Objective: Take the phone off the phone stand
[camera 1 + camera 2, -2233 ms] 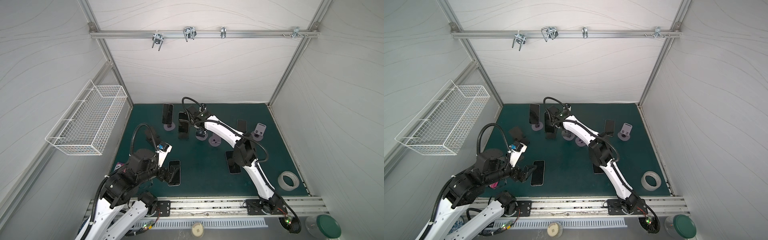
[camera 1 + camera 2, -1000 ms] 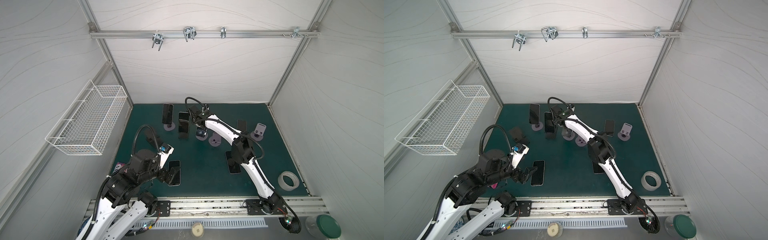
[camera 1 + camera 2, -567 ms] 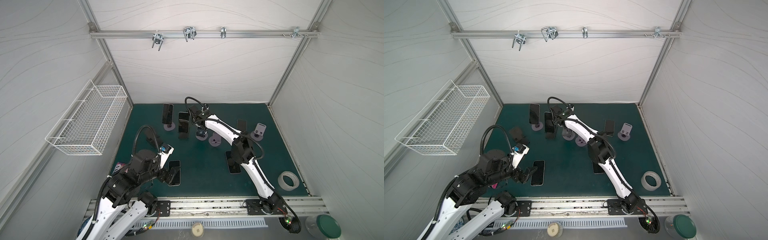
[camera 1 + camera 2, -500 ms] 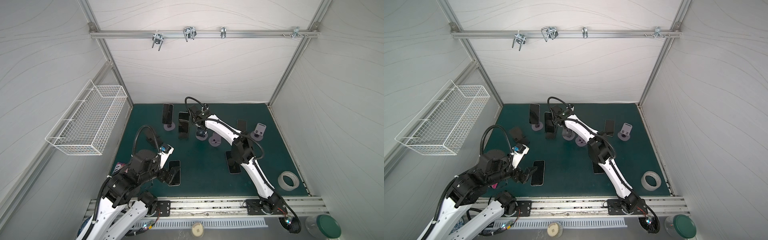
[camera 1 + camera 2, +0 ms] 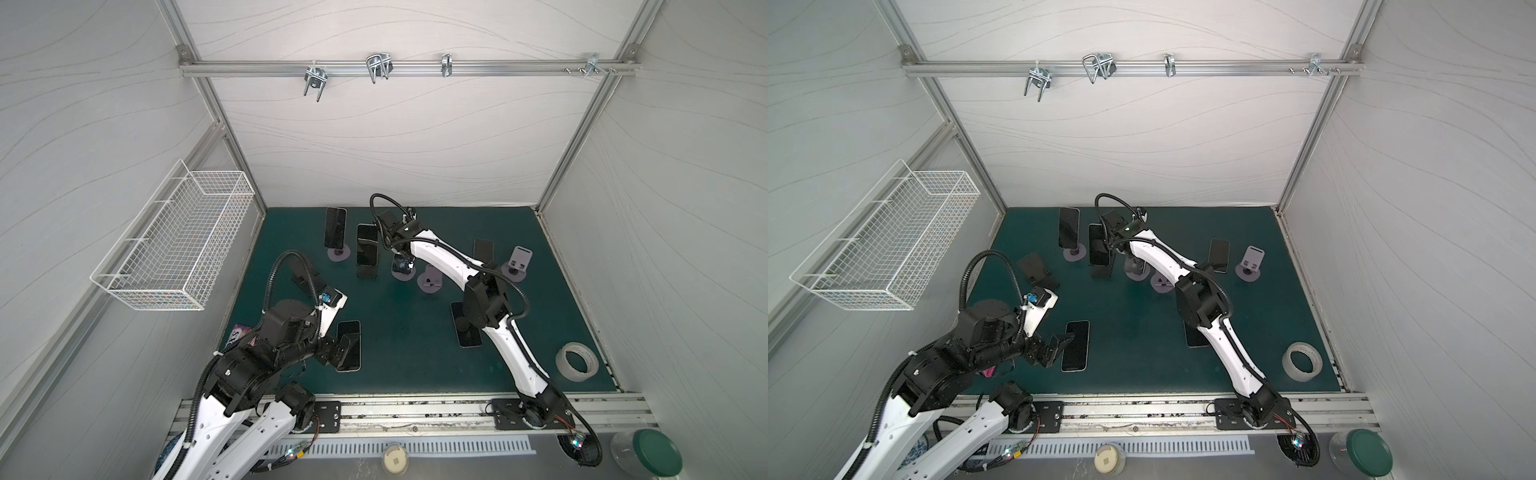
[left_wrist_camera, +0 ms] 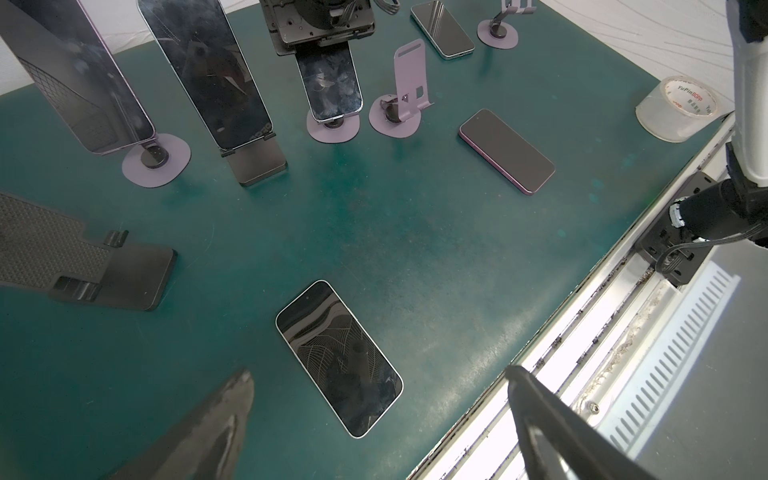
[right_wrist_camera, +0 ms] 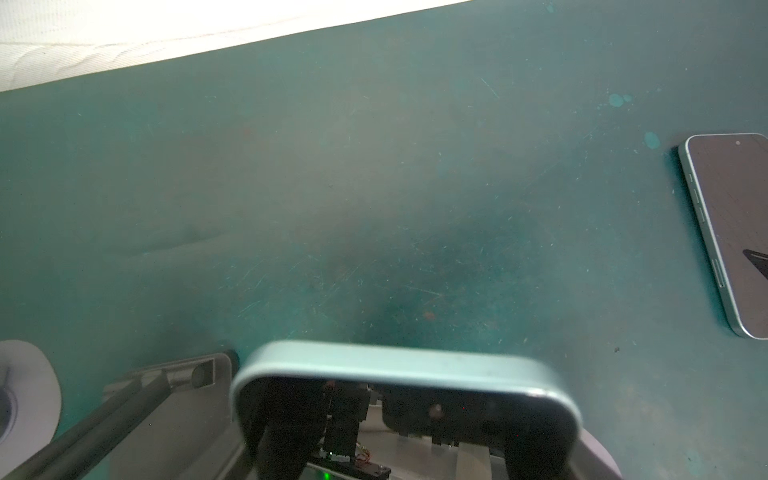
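Observation:
A phone (image 6: 330, 83) with a pale blue rim leans upright on a lilac phone stand (image 6: 332, 126) mid-mat, and shows in a top view (image 5: 402, 266). My right gripper (image 5: 400, 254) (image 6: 320, 29) sits on the phone's top end, shut on it. The right wrist view shows that top edge (image 7: 399, 361); the fingers are hidden there. My left gripper (image 5: 338, 353) (image 5: 1054, 349) (image 6: 378, 372) hangs open over the mat's front left, above a phone lying flat (image 6: 338, 357), not touching it.
Left of the held phone, two more phones stand upright, one on a lilac stand (image 5: 335, 232) and one on a black stand (image 5: 367, 249). Empty lilac stands (image 5: 431, 280) (image 5: 517, 264), an empty black stand (image 5: 303, 278), flat phones (image 5: 483, 249) (image 5: 467, 328) and a tape roll (image 5: 577, 360) lie around.
The right gripper has come in over the phone's top end and closed on it. The phone still leans on its stand. The left arm has hardly moved.

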You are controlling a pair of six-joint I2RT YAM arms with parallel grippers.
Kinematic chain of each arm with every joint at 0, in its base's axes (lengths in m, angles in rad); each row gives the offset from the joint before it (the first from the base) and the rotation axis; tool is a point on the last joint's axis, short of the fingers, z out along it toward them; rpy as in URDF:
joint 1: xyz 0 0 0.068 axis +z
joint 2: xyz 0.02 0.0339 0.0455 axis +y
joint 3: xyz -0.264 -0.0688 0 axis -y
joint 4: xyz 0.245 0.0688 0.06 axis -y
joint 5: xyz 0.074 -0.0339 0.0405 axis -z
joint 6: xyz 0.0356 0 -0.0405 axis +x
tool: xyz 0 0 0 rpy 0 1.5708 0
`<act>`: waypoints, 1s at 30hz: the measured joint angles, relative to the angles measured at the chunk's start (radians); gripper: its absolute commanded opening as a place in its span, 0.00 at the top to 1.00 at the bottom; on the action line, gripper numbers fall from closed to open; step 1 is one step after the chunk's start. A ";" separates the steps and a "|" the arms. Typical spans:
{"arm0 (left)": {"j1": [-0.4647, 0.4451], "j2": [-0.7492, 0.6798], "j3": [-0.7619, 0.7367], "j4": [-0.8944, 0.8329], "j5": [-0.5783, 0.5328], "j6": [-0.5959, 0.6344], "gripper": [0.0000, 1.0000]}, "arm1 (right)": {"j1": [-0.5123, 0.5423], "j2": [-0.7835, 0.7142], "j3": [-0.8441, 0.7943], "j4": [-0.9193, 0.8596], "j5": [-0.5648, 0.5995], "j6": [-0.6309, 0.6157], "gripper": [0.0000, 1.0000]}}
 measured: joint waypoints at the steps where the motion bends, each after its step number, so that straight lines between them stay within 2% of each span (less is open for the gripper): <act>1: 0.000 0.000 0.000 0.000 -0.002 0.000 0.04 | 0.000 -0.001 -0.002 0.003 0.000 -0.003 0.37; 30: 0.000 0.002 0.022 -0.002 -0.035 -0.015 0.05 | 0.000 -0.101 -0.095 0.073 -0.026 -0.056 0.45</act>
